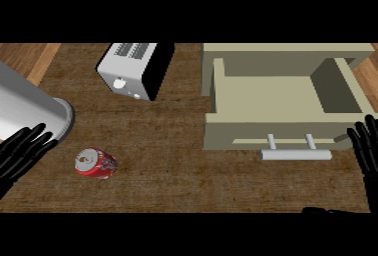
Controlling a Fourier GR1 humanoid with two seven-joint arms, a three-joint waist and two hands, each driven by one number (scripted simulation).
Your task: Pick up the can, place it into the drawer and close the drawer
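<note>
A red can (96, 163) with a silver top stands on the wooden counter at the lower left. My left hand (22, 151) shows at the left edge, fingers straight and open, a little to the left of the can and apart from it. The beige drawer (284, 127) is pulled open at the right, its inside bare, with a grey bar handle (295, 154) on its front. My right hand (365, 147) rests open at the right edge, fingers up, beside the drawer's front corner.
A white and black toaster (136, 70) stands at the back, left of the drawer. A large grey cylinder (33, 112) lies at the far left, just above my left hand. Bare wooden counter (184, 185) lies between the can and the drawer.
</note>
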